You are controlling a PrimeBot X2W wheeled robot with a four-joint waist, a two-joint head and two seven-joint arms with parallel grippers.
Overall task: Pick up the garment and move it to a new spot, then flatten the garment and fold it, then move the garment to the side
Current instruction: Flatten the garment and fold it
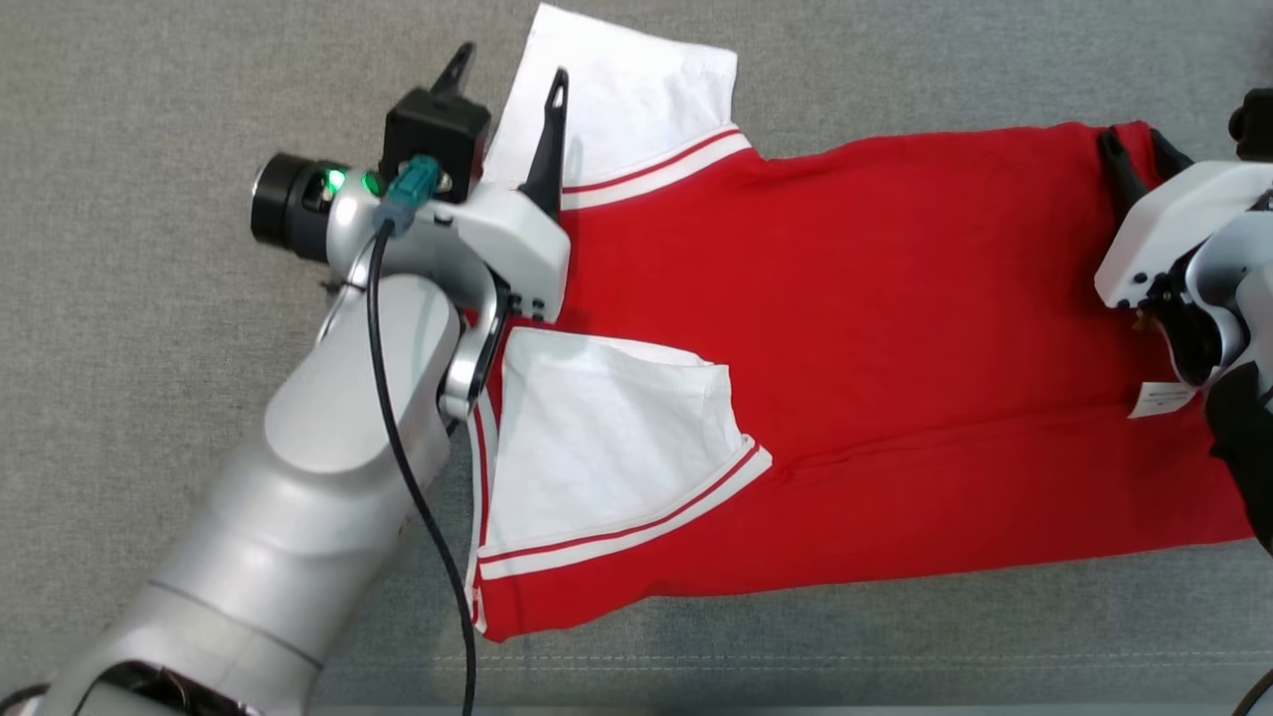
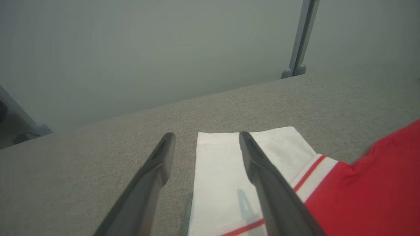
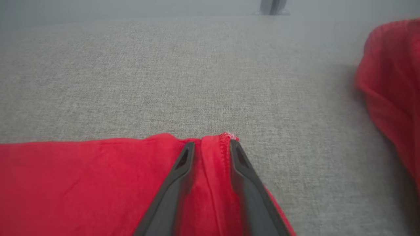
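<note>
The garment is a red shirt with white sleeves, spread flat on the grey cloth surface, with its hem toward the right. My left gripper hovers open over the far white sleeve. In the left wrist view its fingers straddle the sleeve's edge, one fingertip over cloth and the other over bare surface. My right gripper is at the hem's far corner. In the right wrist view its fingers have narrowed onto a raised ridge of red fabric.
The near white sleeve lies folded over the red body. A white label sticks out by the hem. More red cloth bulges at the right wrist view's right edge. A seam marks the surface's front edge. A grey post stands beyond the far edge.
</note>
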